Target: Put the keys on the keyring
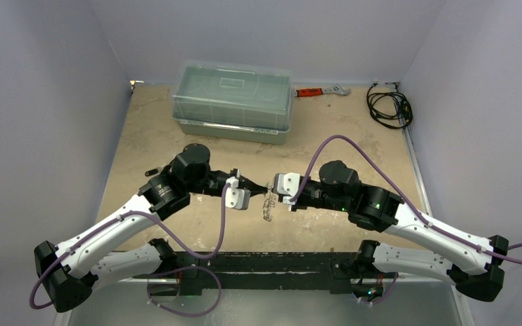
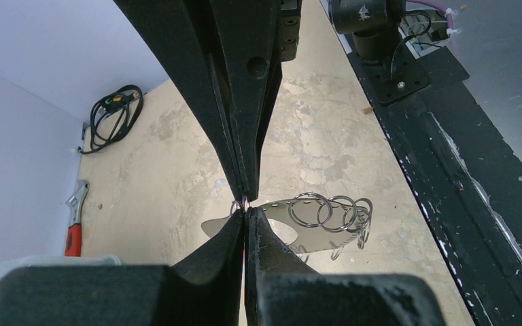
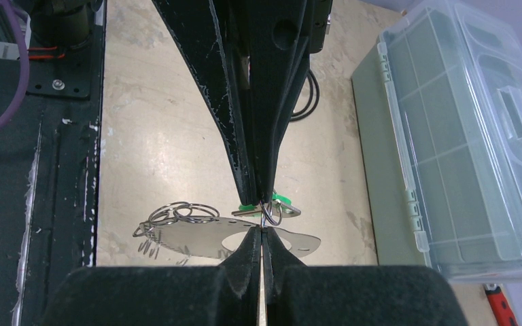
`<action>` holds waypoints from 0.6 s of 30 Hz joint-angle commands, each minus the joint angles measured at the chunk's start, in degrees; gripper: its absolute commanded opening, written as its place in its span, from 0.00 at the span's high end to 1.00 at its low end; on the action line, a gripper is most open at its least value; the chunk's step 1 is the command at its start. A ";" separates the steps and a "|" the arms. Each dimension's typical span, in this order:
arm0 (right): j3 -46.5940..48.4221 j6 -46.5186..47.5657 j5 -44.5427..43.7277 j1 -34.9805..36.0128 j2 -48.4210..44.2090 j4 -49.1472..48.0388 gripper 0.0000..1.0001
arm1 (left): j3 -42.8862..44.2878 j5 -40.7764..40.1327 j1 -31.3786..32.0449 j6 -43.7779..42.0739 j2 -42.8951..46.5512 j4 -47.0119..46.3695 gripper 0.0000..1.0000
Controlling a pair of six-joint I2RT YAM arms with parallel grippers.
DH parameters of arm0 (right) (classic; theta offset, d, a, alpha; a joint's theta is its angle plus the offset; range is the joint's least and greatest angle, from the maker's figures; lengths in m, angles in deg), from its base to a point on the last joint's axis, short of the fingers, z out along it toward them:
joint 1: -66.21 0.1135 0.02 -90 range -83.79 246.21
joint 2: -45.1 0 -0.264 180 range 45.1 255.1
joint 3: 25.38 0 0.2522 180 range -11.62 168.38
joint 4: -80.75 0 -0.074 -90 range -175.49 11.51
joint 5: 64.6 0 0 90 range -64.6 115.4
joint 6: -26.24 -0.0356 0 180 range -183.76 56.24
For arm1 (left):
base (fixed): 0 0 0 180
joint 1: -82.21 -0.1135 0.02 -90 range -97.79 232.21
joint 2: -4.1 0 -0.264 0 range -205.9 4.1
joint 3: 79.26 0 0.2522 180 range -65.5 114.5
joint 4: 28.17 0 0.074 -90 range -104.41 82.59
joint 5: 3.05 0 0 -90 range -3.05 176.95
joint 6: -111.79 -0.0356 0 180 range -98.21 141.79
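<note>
My two grippers meet tip to tip above the middle of the table. The right gripper is shut on a small wire ring of the keyring. Its flat shiny oval tag carries several larger rings at one end. The left gripper is shut, and the green-headed key lies across its tips right at that small ring. Whether the key is threaded onto the ring is hidden by the fingers. From above, the keyring dangles below the left gripper and right gripper.
A clear lidded plastic box stands at the back. A red-handled wrench lies to its right, and a black coiled cable sits in the back right corner. The black base rail runs along the near edge.
</note>
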 commanded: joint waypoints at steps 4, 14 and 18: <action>3.24 0.86 -1.04 0.58 -0.20 -1.69 1.00 | 2.83 2.15 -0.02 -1.51 -0.95 1.37 1.00; 3.62 1.03 -2.57 0.77 -0.73 -1.09 1.00 | 3.06 1.26 -0.01 -1.97 -1.31 2.93 1.00; 3.73 1.03 -2.63 0.86 -0.97 -0.87 1.00 | 2.94 0.45 -0.02 -2.26 -1.23 3.25 1.00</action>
